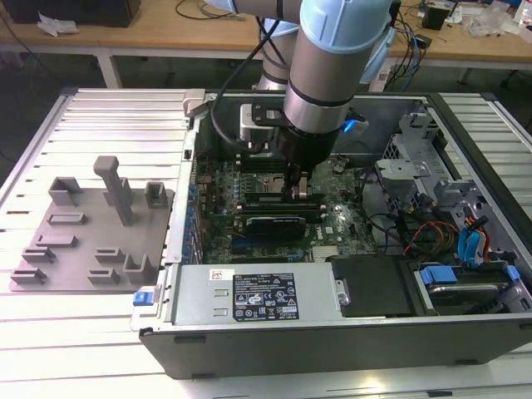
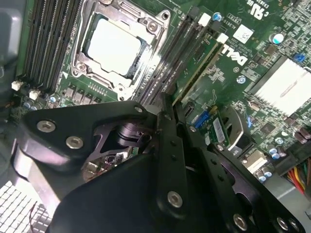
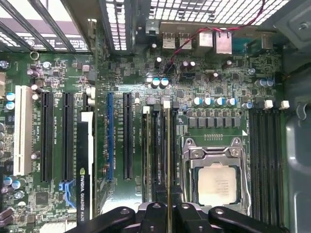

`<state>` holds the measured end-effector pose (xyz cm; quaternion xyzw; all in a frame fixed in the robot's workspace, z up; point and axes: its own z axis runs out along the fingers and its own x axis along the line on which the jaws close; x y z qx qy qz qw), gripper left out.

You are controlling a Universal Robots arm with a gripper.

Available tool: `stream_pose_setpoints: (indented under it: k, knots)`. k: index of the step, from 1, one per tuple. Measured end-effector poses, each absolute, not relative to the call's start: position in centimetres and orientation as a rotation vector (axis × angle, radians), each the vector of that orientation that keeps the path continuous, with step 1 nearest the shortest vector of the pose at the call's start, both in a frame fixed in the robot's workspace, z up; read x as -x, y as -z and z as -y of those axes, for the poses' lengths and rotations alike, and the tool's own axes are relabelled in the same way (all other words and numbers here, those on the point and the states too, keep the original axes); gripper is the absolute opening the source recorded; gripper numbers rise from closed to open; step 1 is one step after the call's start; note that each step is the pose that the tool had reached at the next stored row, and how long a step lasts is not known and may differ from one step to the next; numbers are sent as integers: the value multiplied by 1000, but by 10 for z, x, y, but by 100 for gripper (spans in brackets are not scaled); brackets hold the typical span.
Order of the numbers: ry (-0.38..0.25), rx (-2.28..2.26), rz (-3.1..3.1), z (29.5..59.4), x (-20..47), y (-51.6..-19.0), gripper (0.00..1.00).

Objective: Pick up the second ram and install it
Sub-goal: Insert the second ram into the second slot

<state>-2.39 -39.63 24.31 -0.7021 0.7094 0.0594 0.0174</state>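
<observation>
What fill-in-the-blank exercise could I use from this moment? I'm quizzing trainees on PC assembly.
1. The gripper is shut on the second ram, holding it on ____ over the memory slots.
2. Those slots lie right beside the square CPU ____.
3. In the exterior view, the grey plastic plate lies to the ____ of the open computer case.

Missing words: edge; socket; left

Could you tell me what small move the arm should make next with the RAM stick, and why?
Probably a gentle straight press down. In the first wrist view the gripper has its jaws shut on the second ram, which stands on edge along a memory slot beside the CPU socket, seemingly aligned but perhaps not fully seated.
</observation>
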Motion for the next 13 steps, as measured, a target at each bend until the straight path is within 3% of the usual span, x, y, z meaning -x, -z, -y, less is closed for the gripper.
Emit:
stream_pose_setpoints:
  k: [13]
  knots:
    - [-146, 2200, -2225, 385, 24, -225, 11]
